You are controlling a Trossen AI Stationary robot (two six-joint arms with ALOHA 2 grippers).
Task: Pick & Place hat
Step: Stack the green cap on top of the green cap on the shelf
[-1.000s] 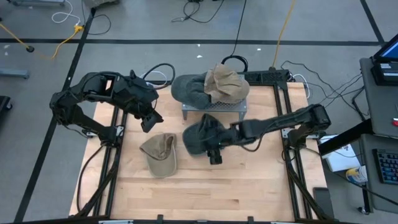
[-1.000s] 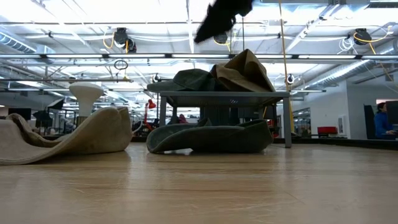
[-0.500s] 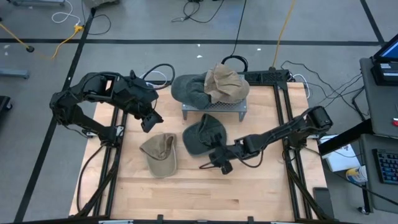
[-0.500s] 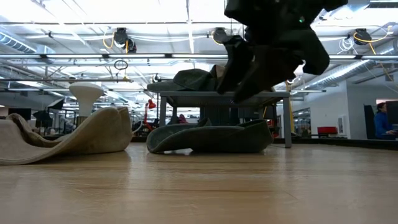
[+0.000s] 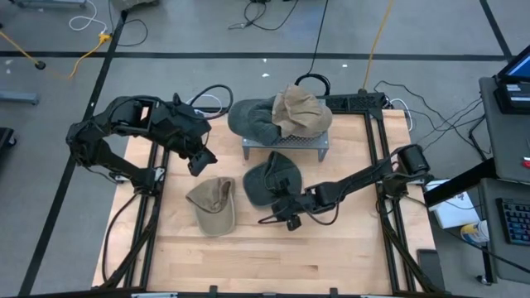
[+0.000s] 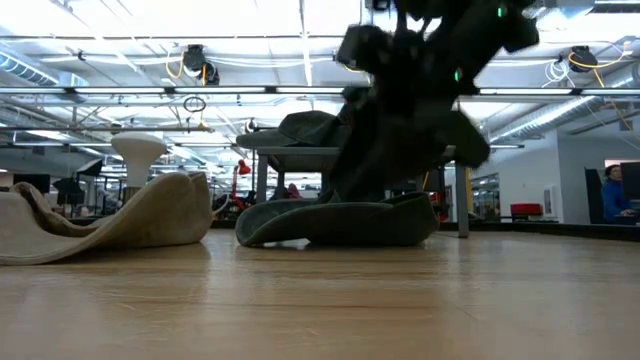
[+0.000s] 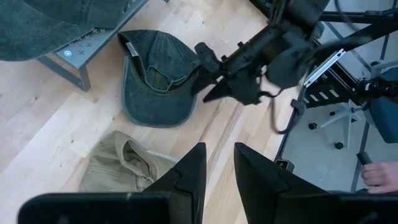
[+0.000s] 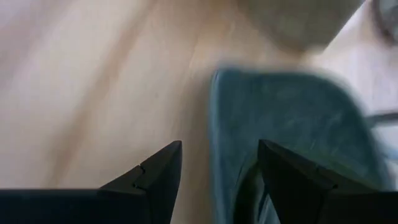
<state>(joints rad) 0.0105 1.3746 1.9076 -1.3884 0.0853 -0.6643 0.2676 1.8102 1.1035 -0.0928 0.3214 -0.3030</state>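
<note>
High view: dark green hat (image 5: 267, 178) lies upside down on the wooden tabletop (image 5: 331, 248), just near of the small metal stand (image 5: 284, 146), which carries another green hat (image 5: 251, 118) and a tan hat (image 5: 299, 111). Right hand (image 5: 284, 215) sits low at the dark green hat's near-right edge, fingers apart, holding nothing; right wrist view shows the brim between its spread fingers (image 8: 155, 171). A second tan hat (image 5: 213, 204) lies just left. Left hand (image 5: 199, 159) hangs at the far left above the tabletop, fingers slightly apart, empty.
</note>
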